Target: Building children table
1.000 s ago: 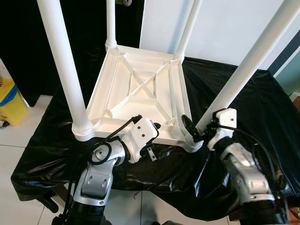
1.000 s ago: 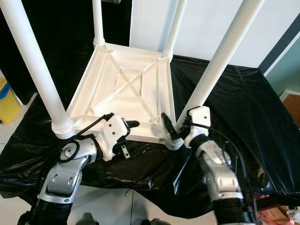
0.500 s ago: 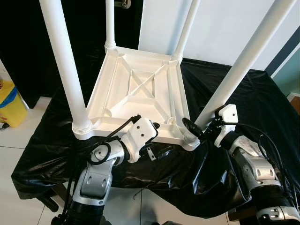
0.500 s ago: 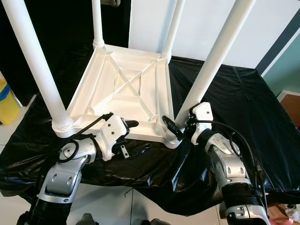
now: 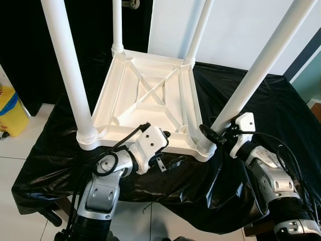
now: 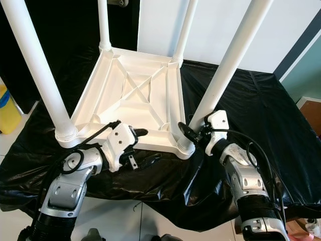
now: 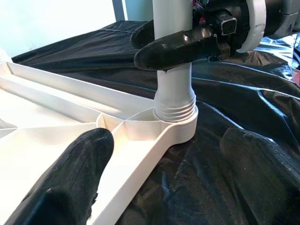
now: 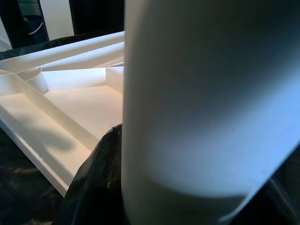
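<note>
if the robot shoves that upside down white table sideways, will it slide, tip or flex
The table looks like rigid moulded plastic, cross-ribbed underneath, so it probably won't flex and is likely light. It lies flat on its top on the glossy black sheet, so it would probably slide, perhaps bunching the sheet, rather than tip. The right gripper clamps one leg, a long lever.

The setting is an indoor room of a home, arranged as a temporary assembly area. A work surface is covered with loose, wrinkled black plastic sheeting (image 5: 261, 100) that hangs over its edges. The floor (image 5: 20, 150) is laid with pale tiles. A plain white wall (image 5: 241, 30) stands behind the surface, beside a dark door (image 5: 20, 40). A yellow container (image 5: 10, 108) stands on the floor at the robot's left.
</note>
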Controlling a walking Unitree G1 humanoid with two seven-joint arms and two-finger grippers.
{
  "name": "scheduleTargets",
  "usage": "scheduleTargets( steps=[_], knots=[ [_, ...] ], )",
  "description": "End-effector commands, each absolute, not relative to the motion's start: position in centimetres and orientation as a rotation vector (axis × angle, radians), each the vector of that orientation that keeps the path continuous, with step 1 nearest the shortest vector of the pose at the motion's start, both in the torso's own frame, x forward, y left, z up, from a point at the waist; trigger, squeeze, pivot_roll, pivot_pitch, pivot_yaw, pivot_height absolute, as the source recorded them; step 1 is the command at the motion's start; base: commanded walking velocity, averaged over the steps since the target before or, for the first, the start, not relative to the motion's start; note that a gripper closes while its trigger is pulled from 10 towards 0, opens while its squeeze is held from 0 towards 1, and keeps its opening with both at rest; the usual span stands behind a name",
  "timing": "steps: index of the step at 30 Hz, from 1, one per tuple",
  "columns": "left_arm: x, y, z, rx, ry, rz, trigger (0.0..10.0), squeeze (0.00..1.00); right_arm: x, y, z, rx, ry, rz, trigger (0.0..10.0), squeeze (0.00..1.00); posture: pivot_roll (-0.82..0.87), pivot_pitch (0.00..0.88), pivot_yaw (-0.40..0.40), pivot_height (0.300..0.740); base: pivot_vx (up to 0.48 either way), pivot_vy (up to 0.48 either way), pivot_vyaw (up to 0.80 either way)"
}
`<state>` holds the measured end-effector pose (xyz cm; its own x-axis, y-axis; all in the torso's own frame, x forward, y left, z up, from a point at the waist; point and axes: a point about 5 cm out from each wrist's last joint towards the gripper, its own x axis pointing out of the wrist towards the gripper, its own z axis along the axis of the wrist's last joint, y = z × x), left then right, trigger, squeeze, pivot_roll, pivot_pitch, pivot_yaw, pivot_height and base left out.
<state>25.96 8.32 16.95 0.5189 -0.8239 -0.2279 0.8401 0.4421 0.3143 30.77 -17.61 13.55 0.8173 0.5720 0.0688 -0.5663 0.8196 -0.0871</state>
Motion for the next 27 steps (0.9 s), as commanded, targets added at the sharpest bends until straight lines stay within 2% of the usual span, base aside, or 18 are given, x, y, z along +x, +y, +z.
scheduleTargets(
  steps=[1, 18, 27],
  knots=[
    [26.4, 8.3, 17.6, 0.413, -0.010, -0.904, 10.0, 0.00, 30.6, -17.4, 13.0, -0.087, -0.065, 0.606, 10.0, 0.00, 0.19, 0.037, -0.175, 0.740, 0.000, 0.000, 0.00],
    [26.2, 8.3, 17.4, 0.402, -0.004, -0.898, 10.0, 0.00, 30.2, -16.4, 13.2, -0.013, -0.105, 0.256, 10.0, 0.00, 0.19, 0.056, -0.183, 0.740, 0.000, 0.000, 0.00],
    [26.2, 8.2, 17.5, 0.396, -0.008, -0.889, 10.0, 0.00, 29.4, -14.1, 12.8, 0.040, -0.082, 0.155, 10.0, 0.00, 0.20, 0.059, -0.195, 0.740, 0.000, 0.000, 0.00]
  ],
)
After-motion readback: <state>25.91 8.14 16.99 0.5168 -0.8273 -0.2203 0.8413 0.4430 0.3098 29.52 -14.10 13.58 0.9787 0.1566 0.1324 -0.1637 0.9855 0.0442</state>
